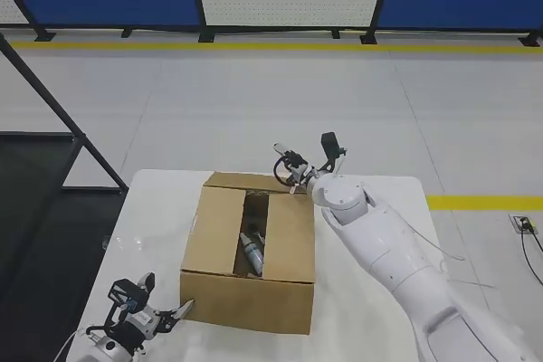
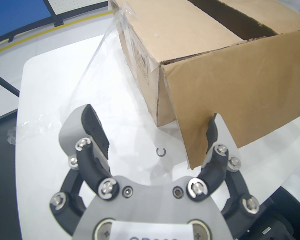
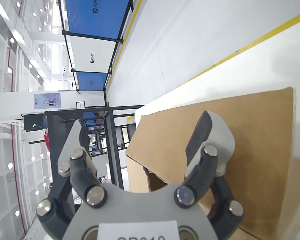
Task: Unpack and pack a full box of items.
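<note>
Cardboard box (image 1: 219, 237) is set on the worktop (image 1: 154, 226), its top parted over an item (image 1: 252, 250). Left end effector (image 2: 152, 116), by the near flap (image 2: 240, 91), and right end effector (image 3: 140, 121), at the far corner, are both spread apart. Opening is judged underway; flaps must be folded back next.

Cardboard box (image 1: 253, 262) sits mid-table (image 1: 154, 226), items (image 1: 252, 250) inside. Left gripper (image 2: 151, 116) at its near-left corner. Right gripper (image 3: 140, 119) at far-right.
</note>
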Motion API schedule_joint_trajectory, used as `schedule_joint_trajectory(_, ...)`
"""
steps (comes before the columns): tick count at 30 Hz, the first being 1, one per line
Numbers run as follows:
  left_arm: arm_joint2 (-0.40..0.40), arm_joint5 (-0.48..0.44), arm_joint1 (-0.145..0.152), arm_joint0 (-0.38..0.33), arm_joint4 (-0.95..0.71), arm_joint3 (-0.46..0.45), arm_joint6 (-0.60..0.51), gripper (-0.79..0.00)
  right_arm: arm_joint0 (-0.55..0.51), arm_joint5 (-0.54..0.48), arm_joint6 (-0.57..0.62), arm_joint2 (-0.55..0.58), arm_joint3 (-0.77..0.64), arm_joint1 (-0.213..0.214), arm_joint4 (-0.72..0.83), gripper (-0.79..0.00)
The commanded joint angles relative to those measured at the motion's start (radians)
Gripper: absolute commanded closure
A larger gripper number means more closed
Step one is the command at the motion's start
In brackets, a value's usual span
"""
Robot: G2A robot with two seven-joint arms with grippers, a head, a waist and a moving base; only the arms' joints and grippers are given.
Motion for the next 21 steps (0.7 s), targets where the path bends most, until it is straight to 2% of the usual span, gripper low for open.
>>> schedule_joint_trajectory(1, 0.000, -0.001, 0.000, 0.001, 0.001, -0.003, 0.001, -0.785, 0.005, 0.010, 0.005, -0.003, 0.017, -0.009, -0.009, -0.785)
schedule_joint_trajectory(8, -0.013, 0.006, 0.001, 0.011, -0.024, -0.016, 0.005, -0.785, 0.025, 0.001, 0.011, 0.013, 0.076, -0.035, -0.006, -0.785)
schedule_joint_trajectory(12, -0.023, 0.021, 0.000, 0.018, -0.054, -0.026, 0.020, -0.785, 0.027, -0.073, 0.008, 0.043, 0.083, -0.041, 0.019, -0.785)
schedule_joint_trajectory(15, -0.052, 0.006, 0.000, 0.023, -0.134, -0.032, 0.022, -0.785, 0.021, -0.139, 0.025, 0.068, 0.070, -0.041, 0.037, -0.785)
schedule_joint_trajectory(18, -0.096, -0.007, 0.002, 0.026, -0.226, -0.036, 0.010, -0.785, 0.007, -0.209, 0.123, 0.089, 0.038, -0.035, 0.051, -0.785)
schedule_joint_trajectory(21, -0.137, 0.019, 0.002, 0.016, -0.299, -0.024, -0.011, -0.785, -0.009, -0.261, 0.288, 0.106, 0.007, -0.023, 0.055, -0.785)
